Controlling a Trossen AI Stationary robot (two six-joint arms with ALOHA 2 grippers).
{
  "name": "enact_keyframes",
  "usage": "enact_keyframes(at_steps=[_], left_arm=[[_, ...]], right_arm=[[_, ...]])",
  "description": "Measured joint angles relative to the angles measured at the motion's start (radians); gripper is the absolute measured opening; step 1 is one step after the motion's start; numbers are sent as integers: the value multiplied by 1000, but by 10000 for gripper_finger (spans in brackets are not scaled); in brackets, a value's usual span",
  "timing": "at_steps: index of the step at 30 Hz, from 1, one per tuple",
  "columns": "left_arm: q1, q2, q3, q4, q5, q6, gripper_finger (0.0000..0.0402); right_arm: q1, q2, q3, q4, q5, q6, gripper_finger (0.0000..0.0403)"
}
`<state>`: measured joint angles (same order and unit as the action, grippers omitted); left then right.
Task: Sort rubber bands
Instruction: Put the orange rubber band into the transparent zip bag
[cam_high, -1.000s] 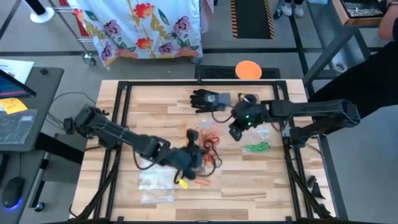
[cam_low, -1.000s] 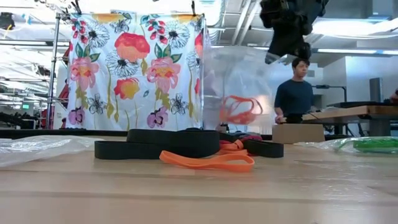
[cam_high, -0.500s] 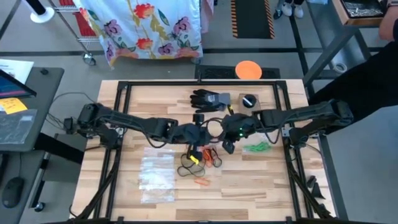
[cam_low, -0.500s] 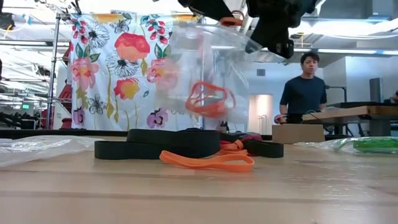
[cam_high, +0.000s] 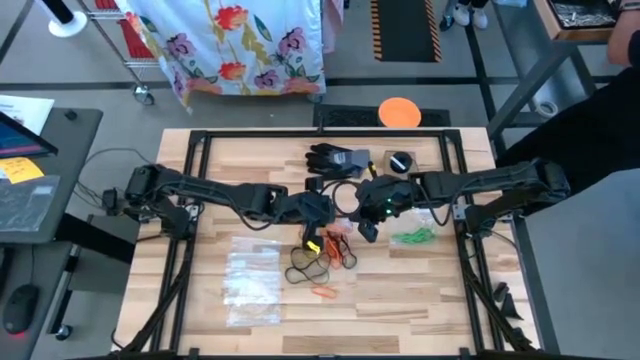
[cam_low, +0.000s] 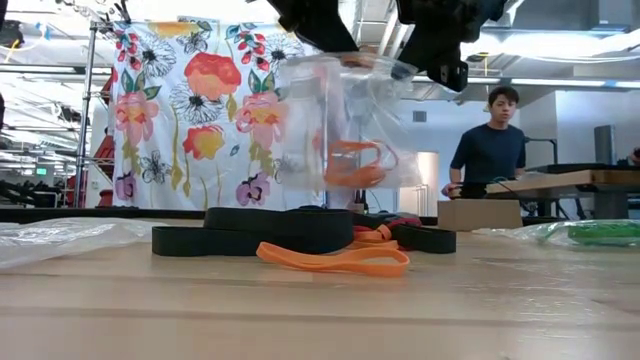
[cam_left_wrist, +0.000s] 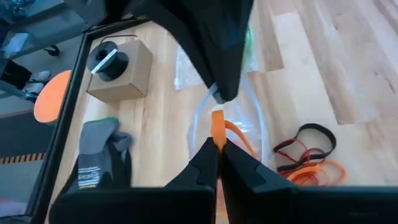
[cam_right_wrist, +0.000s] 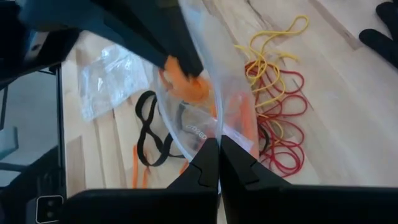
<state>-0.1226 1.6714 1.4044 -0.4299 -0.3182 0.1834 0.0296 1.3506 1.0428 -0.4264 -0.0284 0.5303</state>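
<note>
At frame centre, the right claw (cam_high: 366, 232) pinches the clear bag (cam_low: 340, 125). The left claw (cam_left_wrist: 216, 151) grips an orange band (cam_left_wrist: 217, 124) at its mouth. Released off-centre, it may miss.

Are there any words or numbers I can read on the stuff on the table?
None can be read.
Black glove: a grey cuff label with print, too blurred to read.
Clear bag: small white print, too blurred to read.
Cardboard box: no text visible.
</note>
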Motion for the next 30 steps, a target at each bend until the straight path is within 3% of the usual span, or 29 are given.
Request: enact_keyframes(at_steps=[7,18,30], left_arm=[[0,0,0,-1,0,12,30],[-4,-6,14,-46,-26,-40,141],[-61,-119,57,-116,-162,-3,148]], right_arm=[[-6,0,0,1,-2,-5,0],[-7,0,0,-8,-2,-7,0],[-80,-35,0,-78,-23,-28,0]])
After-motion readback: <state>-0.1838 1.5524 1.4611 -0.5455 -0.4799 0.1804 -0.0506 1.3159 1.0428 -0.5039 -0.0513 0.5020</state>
